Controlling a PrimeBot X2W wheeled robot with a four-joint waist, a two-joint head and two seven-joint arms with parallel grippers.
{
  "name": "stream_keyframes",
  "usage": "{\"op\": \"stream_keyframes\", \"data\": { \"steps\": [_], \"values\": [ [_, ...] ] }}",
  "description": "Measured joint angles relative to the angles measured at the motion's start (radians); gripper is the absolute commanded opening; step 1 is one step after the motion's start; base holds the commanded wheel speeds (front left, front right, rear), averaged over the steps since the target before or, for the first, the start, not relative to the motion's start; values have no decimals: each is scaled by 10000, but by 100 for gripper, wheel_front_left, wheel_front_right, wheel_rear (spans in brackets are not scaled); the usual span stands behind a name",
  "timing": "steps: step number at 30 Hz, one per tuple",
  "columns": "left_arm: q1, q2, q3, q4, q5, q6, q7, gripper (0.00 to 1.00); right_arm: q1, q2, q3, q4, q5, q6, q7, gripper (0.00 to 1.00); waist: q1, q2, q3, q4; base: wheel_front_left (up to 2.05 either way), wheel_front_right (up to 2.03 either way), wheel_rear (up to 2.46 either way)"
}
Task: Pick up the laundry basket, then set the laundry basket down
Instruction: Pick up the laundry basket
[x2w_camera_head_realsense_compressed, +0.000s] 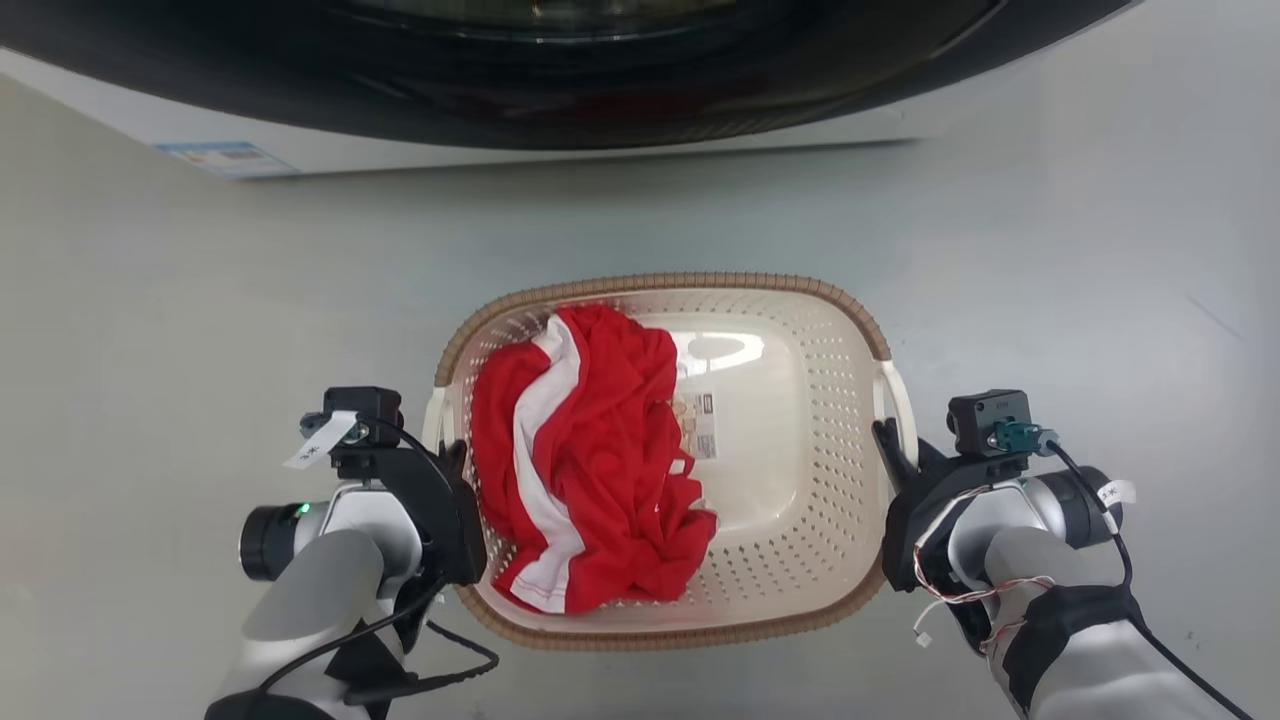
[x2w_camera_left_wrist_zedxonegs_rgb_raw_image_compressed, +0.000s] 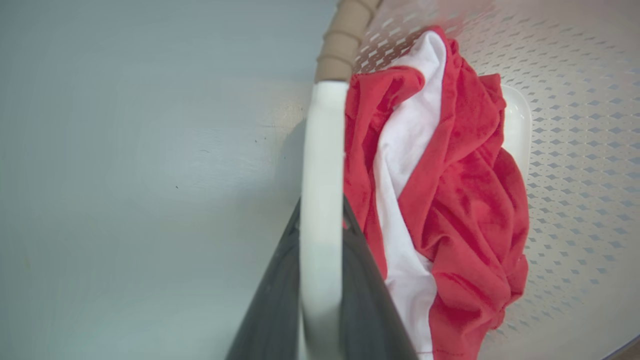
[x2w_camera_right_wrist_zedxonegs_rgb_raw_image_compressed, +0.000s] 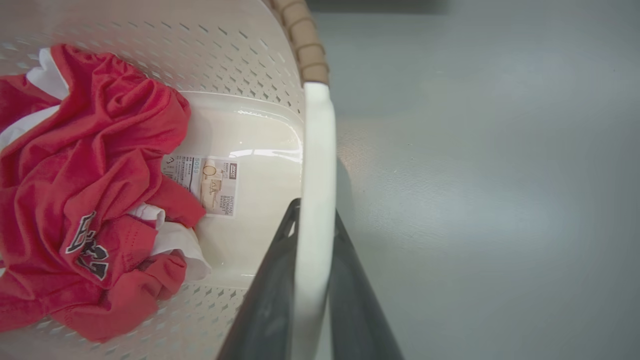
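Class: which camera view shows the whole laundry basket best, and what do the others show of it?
The head view: the laundry basket appears whole, rim and both handles. The left wrist view gives one white handle between dark fingers and some perforated wall; the right wrist view likewise, plus the floor.

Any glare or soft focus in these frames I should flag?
Head view: sharp, with a glare patch on the floor of the cream-white perforated plastic laundry basket; left wrist view: its white loop handle, near the lens, is blurred; right wrist view: the other handle is soft, the red-and-white garment crisp.
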Motion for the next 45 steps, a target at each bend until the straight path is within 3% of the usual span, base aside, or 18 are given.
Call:
{"op": "stream_keyframes", "data": {
  "steps": [15, 45],
  "values": [
    [484, -100, 13, 240, -690, -79, 1818, 0, 337, 123, -142, 709, 646, 205, 1325, 0, -1, -1, -1794, 106, 0, 0, 0],
    [1727, -79, -132, 410, -1904, -73, 5333, 0, 1993, 213, 192, 903, 2255, 219, 4324, 0, -2, -1, -5636, 206, 0, 0, 0]
  ]
}}
